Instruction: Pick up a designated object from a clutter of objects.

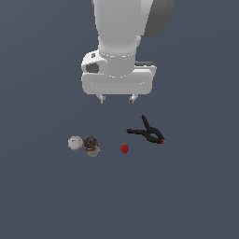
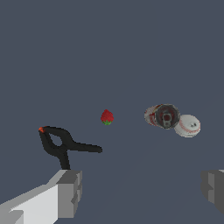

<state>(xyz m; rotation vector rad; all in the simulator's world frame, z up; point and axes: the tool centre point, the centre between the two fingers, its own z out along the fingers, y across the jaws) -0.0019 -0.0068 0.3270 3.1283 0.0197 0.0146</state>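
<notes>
The small red-and-white can with a dark metal top stands on the grey floor, touching or nearly touching the whitish ball on its exterior-view left. It also shows in the wrist view beside the ball. A tiny red strawberry lies to the can's exterior-view right; it shows in the wrist view too. A black spring clamp with red tips lies further right, also in the wrist view. My gripper hangs open and empty, well above the objects; its fingers are wide apart.
The dark grey floor surrounds the four items. The white arm fills the upper middle of the exterior view.
</notes>
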